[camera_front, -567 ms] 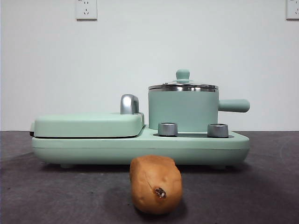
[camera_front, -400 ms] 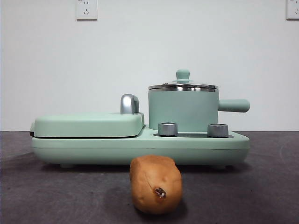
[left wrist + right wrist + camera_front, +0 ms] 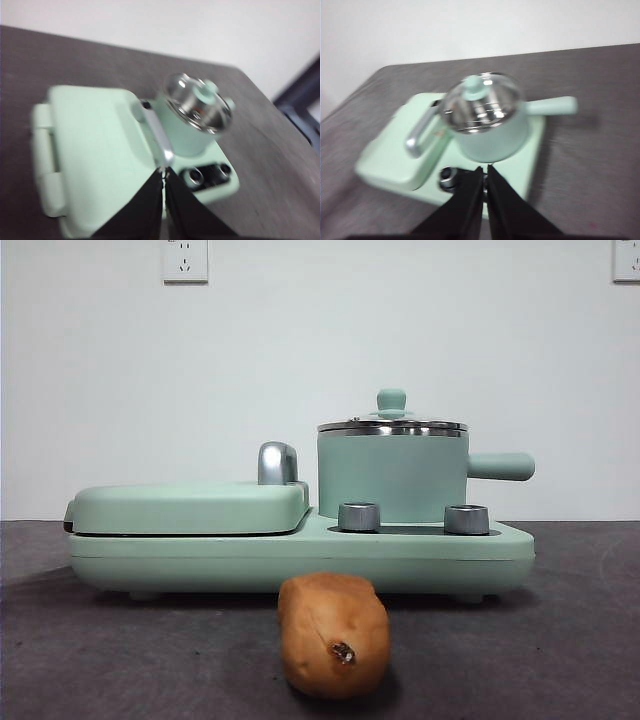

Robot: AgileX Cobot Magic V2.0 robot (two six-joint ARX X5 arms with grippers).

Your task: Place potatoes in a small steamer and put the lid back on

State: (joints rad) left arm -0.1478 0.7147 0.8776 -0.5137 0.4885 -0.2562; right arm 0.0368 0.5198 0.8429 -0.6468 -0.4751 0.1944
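The tan-orange potato [image 3: 333, 636] lies on the dark table in front of the mint-green cooker, its dark eye spot facing the camera. The small steamer [image 3: 392, 478] stands on the cooker's right side with the glass lid [image 3: 391, 421] on it and its stubby handle pointing right. It also shows in the left wrist view [image 3: 192, 117] and in the right wrist view [image 3: 487, 125], lid on [image 3: 480, 102]. My left gripper [image 3: 163, 175] is shut and empty above the griddle. My right gripper [image 3: 485, 172] is shut and empty above the cooker's front. Neither arm shows in the front view.
The flat mint-green griddle [image 3: 190, 507] with a chrome handle [image 3: 277, 462] takes up the cooker's left half. Two steel knobs [image 3: 359, 516] sit on the base [image 3: 300, 555] before the steamer. Dark table surface lies on both sides of the cooker.
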